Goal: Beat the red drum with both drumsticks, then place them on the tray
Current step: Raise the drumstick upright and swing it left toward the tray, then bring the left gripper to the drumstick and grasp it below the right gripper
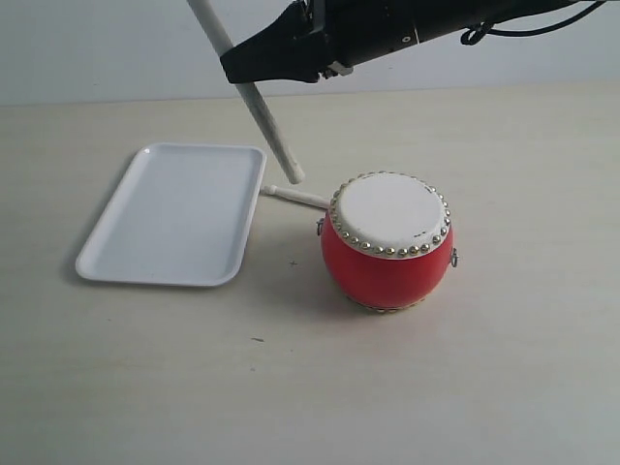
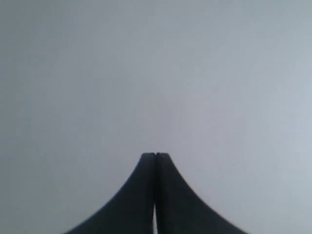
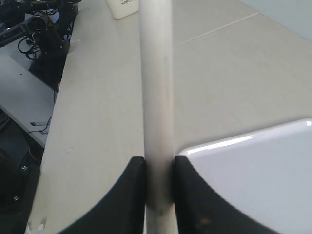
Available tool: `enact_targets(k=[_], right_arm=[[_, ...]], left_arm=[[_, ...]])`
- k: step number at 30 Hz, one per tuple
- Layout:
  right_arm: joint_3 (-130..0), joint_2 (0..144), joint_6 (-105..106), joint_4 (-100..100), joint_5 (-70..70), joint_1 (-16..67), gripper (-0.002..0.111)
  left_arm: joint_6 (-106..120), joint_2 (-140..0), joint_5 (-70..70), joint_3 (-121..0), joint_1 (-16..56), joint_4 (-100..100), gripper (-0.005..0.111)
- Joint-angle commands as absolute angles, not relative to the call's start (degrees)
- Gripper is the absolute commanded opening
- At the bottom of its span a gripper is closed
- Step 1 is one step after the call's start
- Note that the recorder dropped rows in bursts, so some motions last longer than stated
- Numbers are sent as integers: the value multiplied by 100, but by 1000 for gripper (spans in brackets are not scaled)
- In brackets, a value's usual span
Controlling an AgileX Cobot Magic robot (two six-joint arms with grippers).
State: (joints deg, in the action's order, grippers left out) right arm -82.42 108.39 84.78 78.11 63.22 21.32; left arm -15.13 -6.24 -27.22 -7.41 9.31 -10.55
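A pale beige desk (image 1: 504, 368) is seen against a plain light wall (image 1: 97, 48) that meets its far edge. Above the desk, the right gripper (image 1: 235, 66) is closed on one drumstick (image 1: 266, 126), and in the right wrist view its dark fingers (image 3: 187, 195) are pressed against both sides of the shaft (image 3: 156, 97). The stick is held slanted, with its rounded tip lowered over the gap between the tray (image 1: 174, 213) and the red drum (image 1: 387, 266); whether that tip touches anything cannot be told. Just below it, the second drumstick (image 1: 295, 197) is laid flat on the desk, one end just beside the tray's rim and the other hidden behind the drum. The drum is stood upright near the desk's middle, drumhead up. The white tray is laid to its left, nearer the far edge. The left gripper (image 2: 155, 156) is pressed fully together, with nothing between its jaws, before a blank grey background.
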Motion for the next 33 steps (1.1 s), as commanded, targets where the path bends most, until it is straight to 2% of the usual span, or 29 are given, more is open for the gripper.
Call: enact_targets(k=[1,7,12,15,17,19,22,24,33], right_arm=[[-8229,10787,8577,7906,6368,2136,0],[-8229,10796,8578,7906,6346,2136,0],[-8229,10885,8626,8138,6195,2136,0],[-8229,11055,8639,8280,6093,2136,0],[-8229,11079,8887,8391,6145,2136,0],[-8229,11079,9119,8512,6306,2136,0],[-8229,11079,9359,8659,6306,2136,0],[-8229,11079,9393,8698,6306,2136,0],[-8229,11079,9536,8833,6459,2136,0]], left_arm=[[-1420,-2257,-2734,-1820,962,-630,0],[-3207,-5095,-2480,-2703,962,1671,0],[-5483,-8118,-5269,-3341,962,5202,0],[-5914,-9083,-6096,-3820,962,5826,3],[-5914,-9403,-6186,-3979,962,5911,14],[-5903,-9540,-6186,-4014,962,5896,31],[-5903,-9536,-6264,-4014,962,5958,51],[-5903,-9536,-6405,-4014,962,6121,54],[-5903,-9536,-6959,-4014,962,6395,54]])
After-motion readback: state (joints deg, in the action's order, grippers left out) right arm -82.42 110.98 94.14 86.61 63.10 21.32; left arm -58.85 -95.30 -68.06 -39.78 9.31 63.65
